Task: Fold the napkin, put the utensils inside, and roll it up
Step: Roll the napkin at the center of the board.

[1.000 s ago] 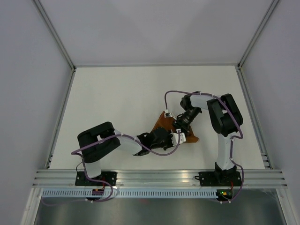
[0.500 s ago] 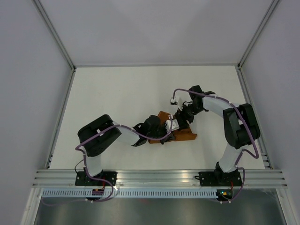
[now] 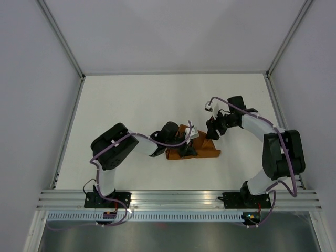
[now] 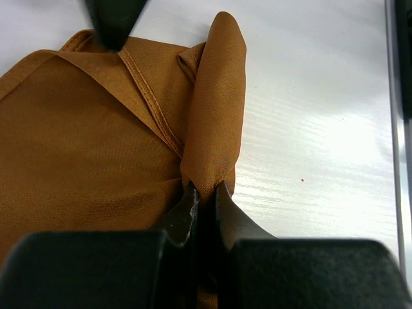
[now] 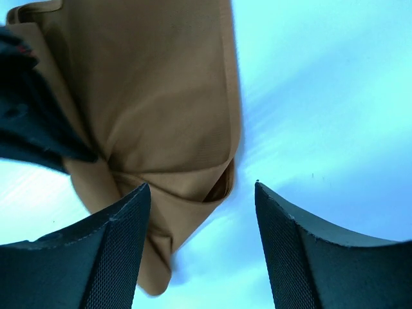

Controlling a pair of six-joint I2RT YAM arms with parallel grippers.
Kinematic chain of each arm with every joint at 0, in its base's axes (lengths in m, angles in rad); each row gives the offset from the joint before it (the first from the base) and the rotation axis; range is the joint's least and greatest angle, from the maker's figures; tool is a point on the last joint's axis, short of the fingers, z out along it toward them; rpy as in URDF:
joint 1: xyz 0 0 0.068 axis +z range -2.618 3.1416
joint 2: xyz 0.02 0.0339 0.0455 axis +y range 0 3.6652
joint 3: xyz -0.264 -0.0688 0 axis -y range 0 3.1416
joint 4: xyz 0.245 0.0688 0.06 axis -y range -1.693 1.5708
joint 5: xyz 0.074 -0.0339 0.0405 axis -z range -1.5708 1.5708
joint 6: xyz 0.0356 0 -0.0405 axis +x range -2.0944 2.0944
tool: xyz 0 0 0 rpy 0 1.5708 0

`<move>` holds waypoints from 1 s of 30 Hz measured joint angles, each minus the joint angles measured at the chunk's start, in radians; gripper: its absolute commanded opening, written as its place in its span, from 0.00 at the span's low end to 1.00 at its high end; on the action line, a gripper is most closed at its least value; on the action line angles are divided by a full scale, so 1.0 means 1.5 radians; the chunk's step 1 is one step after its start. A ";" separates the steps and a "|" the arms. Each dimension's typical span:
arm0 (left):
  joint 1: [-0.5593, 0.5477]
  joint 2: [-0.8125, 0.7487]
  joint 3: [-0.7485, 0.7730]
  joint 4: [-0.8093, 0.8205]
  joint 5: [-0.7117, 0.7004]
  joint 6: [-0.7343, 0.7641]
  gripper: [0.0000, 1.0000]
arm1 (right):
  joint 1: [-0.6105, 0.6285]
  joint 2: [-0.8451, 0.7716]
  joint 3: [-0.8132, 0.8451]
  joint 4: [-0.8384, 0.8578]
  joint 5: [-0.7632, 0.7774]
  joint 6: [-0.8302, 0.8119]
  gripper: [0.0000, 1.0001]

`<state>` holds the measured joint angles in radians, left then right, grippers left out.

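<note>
I find the napkin lying as a compact, folded heap on the white table, near the middle of its width and toward the near edge. In the left wrist view the cloth shows a stitched hem running diagonally and a raised ridge of fabric along its right side.

The left claw is pressed together on the near end of that ridge, pinching the napkin. From above, this claw sits on the heap's left part.

The right claw stands at the heap's far right corner. Its own camera shows its fingers spread wide, with the cloth beyond them and nothing gripped. I cannot tell whether it touches the cloth.
</note>
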<state>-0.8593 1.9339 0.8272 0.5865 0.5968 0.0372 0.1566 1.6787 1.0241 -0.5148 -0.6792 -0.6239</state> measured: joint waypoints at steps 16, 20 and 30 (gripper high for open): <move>0.084 0.113 0.145 -0.129 0.239 -0.094 0.02 | 0.051 -0.337 -0.296 0.113 -0.019 -0.129 0.79; 0.096 0.134 0.166 -0.150 0.278 -0.106 0.02 | 0.111 -0.346 -0.330 0.144 0.011 -0.141 0.79; 0.120 0.174 0.218 -0.231 0.358 -0.131 0.02 | 0.251 -0.360 -0.429 0.266 0.117 -0.139 0.78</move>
<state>-0.6800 2.1956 1.1538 0.2405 1.1332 -0.1589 0.5327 1.1393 0.3813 -0.1158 -0.5030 -0.8322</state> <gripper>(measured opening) 0.092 0.785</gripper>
